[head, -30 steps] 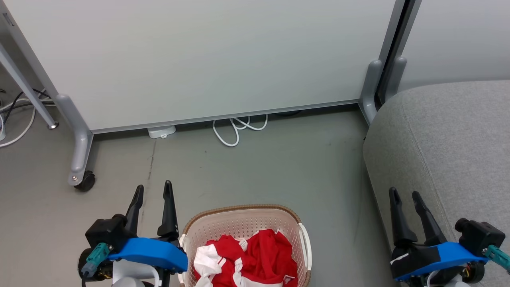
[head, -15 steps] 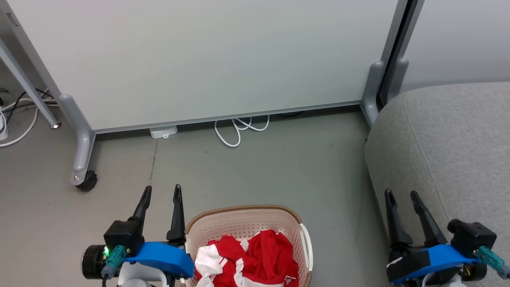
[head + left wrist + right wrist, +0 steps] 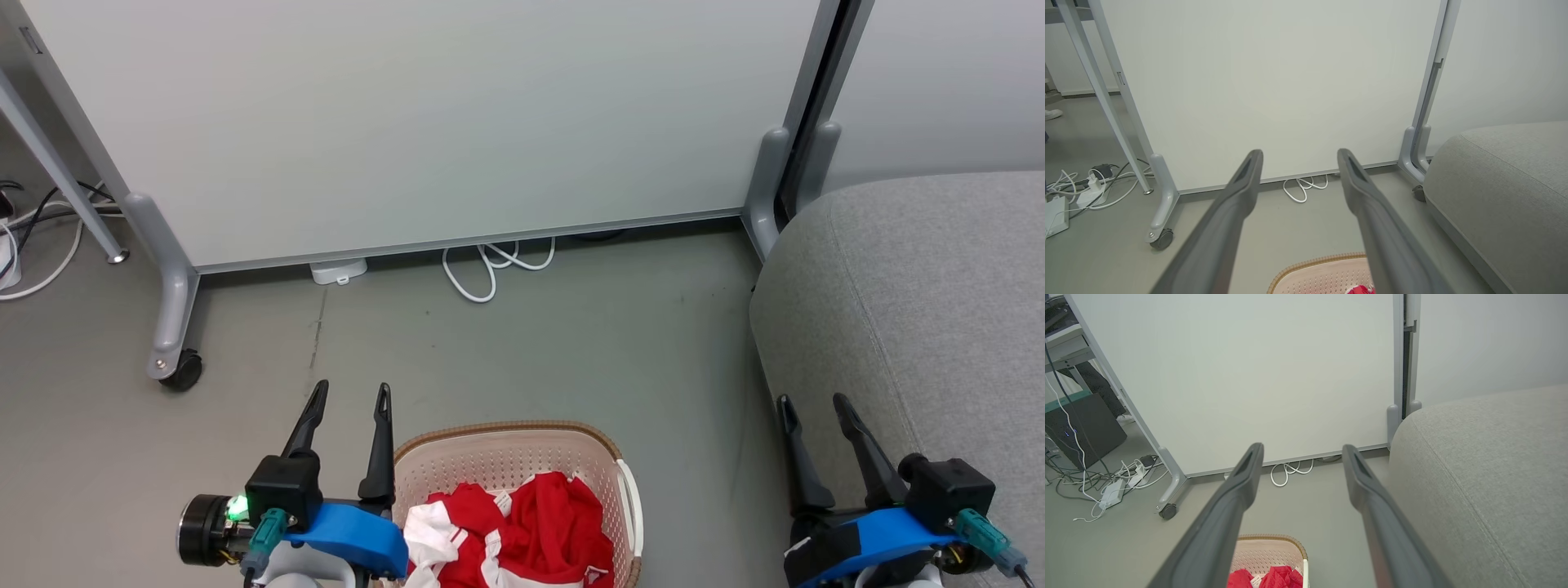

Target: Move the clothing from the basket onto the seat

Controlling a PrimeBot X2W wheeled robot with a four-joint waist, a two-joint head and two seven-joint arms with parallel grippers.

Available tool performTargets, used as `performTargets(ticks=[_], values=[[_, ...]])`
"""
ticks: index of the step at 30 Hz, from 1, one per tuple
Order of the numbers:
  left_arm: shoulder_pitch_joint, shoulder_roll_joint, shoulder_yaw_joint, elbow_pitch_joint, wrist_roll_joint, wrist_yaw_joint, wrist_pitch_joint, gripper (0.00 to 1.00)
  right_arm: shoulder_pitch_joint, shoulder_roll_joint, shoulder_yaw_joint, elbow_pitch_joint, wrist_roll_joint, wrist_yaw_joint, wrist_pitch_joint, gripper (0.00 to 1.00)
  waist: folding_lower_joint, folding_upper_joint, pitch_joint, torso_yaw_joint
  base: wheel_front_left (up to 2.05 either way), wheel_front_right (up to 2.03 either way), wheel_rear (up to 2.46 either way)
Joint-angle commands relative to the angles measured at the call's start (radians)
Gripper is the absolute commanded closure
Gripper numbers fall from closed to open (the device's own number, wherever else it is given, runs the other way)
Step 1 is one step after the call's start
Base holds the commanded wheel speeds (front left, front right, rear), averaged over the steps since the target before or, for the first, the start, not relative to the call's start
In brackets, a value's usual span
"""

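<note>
Clothing [image 3: 522, 531] heaped in basket [image 3: 506, 433] — your L gripper [image 3: 351, 390] hangs by its rim, R gripper [image 3: 810, 400] at seat [image 3: 939, 286] edge, both spread wide, empty — prob. staged for pick + drop.

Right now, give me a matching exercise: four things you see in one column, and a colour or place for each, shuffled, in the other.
1. clothing
2. basket
3. seat
4. cable

A. grey, at the right
B. white, looped at the foot of the panel
C. red and white, inside the basket
D. cream with a brown rim

Pairs: 1-C, 2-D, 3-A, 4-B
</note>
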Motion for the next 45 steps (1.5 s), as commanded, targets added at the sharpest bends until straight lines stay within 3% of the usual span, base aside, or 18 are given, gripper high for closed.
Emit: performTargets(ticks=[1,11,26,38,45], values=[[-0.012,0.004,-0.004,0.001,0.019,0.005,-0.009,0.0,0.004,-0.005,0.002,0.001,-0.015,0.002,-0.008,0.0,-0.0001,0.0,0.0,0.001,0.0,0.0,0.0],[-0.012,0.004,-0.014,0.023,0.07,0.006,-0.027,0.0,0.006,-0.005,0.009,0.004,-0.084,0.001,-0.025,0.0,-0.0001,0.0,0.002,0.007,0.0,0.0,0.0],[-0.015,0.004,-0.008,0.048,0.042,-0.003,-0.026,0.0,0.006,-0.005,0.009,0.011,-0.076,0.001,-0.025,0.0,-0.0001,0.0,0.003,0.01,0.0,0.0,0.0],[-0.147,0.023,-0.056,0.155,0.096,-0.066,-0.025,0.0,-0.035,-0.005,0.023,0.001,-0.079,0.001,-0.025,0.0,-0.0001,0.0,0.058,-0.019,0.0,0.0,0.0],[-0.29,0.053,-0.124,0.291,0.125,-0.091,-0.025,0.0,-0.083,-0.005,0.027,-0.021,-0.091,0.001,-0.025,0.0,-0.0001,0.0,0.172,-0.072,0.0,0.0,0.0]])
